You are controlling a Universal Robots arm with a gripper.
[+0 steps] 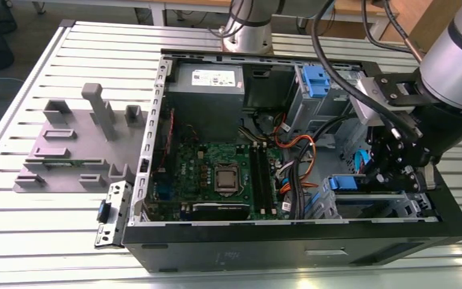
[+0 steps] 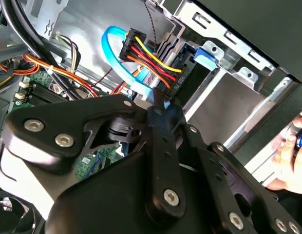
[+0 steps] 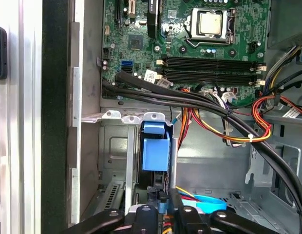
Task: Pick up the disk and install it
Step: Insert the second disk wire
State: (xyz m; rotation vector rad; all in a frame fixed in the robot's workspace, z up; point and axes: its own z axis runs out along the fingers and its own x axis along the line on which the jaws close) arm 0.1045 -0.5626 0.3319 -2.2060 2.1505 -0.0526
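Robot arm reaching into an open computer case, at the drive bay where the disk sits.

One black gripper [image 1: 391, 174] hangs low inside the black open-sided tower case [image 1: 295, 247], at the drive cage on the exterior view's right; its fingers look drawn close together, but whether they grip anything cannot be told. Just beside it, the flat disk in its bright blue plastic frame [image 1: 346, 183] stands slotted in the silver metal cage, its blue end visible in the first wrist view [image 3: 155, 150]. A second blue-framed bay piece [image 1: 316, 80] sits farther back. One green motherboard [image 1: 215, 162] with one silver processor [image 1: 225, 177] lies in the case. One grey slotted fixture [image 1: 70, 144] rests on the ribbed metal desk [image 1: 22, 235]. A person's hand [image 2: 290, 156] appears in the second wrist view.
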